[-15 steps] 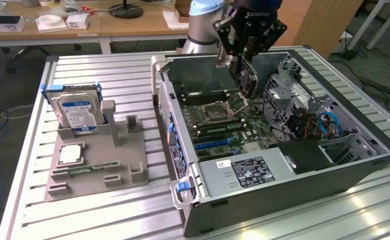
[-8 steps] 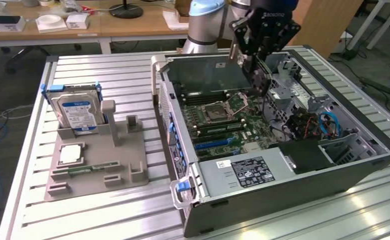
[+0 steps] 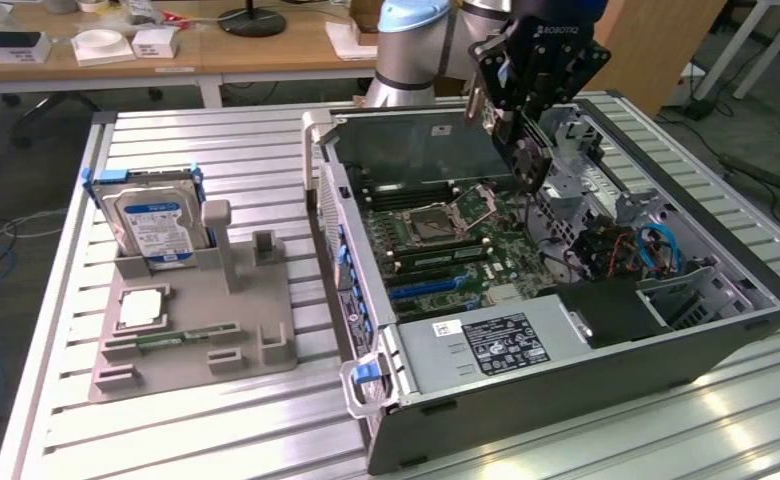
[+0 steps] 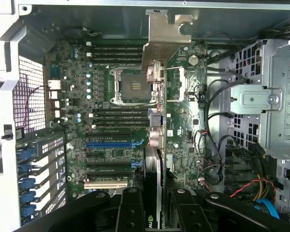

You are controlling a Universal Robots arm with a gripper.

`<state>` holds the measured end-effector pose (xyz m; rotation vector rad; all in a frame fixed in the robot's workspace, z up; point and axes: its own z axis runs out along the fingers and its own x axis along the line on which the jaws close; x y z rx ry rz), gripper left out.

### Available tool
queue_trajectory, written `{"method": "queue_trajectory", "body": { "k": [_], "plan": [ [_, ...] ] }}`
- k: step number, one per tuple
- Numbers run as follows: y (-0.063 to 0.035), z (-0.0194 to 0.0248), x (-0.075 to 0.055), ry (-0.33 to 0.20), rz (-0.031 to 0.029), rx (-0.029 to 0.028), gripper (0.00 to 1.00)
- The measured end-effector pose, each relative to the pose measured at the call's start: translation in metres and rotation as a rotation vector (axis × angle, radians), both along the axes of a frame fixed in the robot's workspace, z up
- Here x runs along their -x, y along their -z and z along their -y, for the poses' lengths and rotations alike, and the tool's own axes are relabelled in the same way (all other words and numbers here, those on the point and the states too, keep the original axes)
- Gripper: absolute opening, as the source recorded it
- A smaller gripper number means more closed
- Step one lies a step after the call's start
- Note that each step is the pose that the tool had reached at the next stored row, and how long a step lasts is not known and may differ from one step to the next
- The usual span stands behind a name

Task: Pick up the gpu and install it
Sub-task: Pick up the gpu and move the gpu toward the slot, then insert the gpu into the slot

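The gpu (image 3: 529, 155) (image 4: 154, 125), a dark card seen edge-on with a silver metal end bracket, hangs upright, clamped in the end effector (image 4: 155, 205), above the motherboard (image 4: 106, 145) inside the open computer case (image 3: 604, 370).

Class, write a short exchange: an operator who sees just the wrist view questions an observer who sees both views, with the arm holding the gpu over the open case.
Operator: I see the gpu edge-on over the board. What lies outside the case?
Observer: On the exterior view's left of it, a grey fixture lies on the table.
Operator: Is anything in it?
Observer: A hard drive stands upright in it.
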<state>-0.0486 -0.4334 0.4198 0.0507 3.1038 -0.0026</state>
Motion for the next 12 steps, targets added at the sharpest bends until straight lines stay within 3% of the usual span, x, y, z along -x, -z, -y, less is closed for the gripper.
{"method": "queue_trajectory", "body": {
  "k": [12],
  "plan": [
    [0.0000, 0.0000, 0.0000, -0.002, 0.0000, 0.0000, 0.27]
  ]
}}
